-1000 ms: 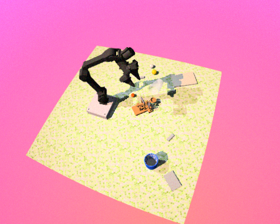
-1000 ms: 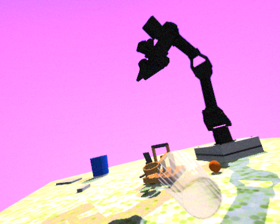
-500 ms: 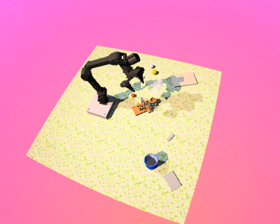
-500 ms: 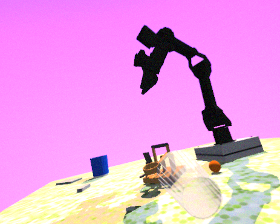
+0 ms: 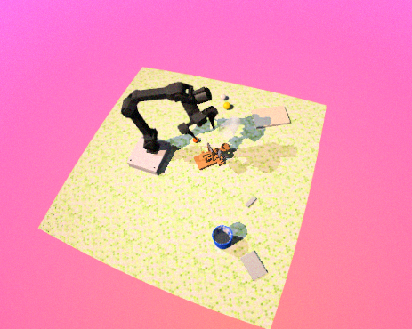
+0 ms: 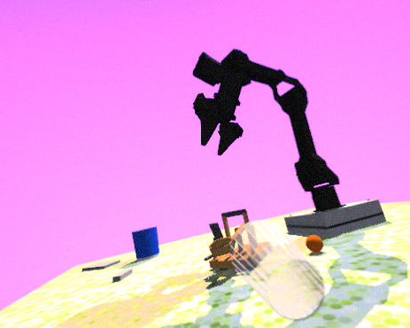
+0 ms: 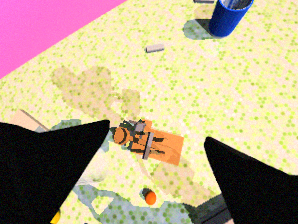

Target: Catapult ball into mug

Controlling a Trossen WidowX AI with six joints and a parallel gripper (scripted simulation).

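Note:
The orange ball lies on the table between the arm's base and the catapult. The orange catapult stands on the table, its round cup at the end away from the arm's base. The blue mug stands upright, well apart from the catapult. My gripper is open and empty, high above the table, fingers pointing down at a slant. In the wrist view the catapult shows between and beyond the fingertips.
A clear, ribbed cylinder lies near the catapult. A yellow ball and a white ball lie behind. A flat panel lies at the back right. A small grey block and a grey slab lie near the mug.

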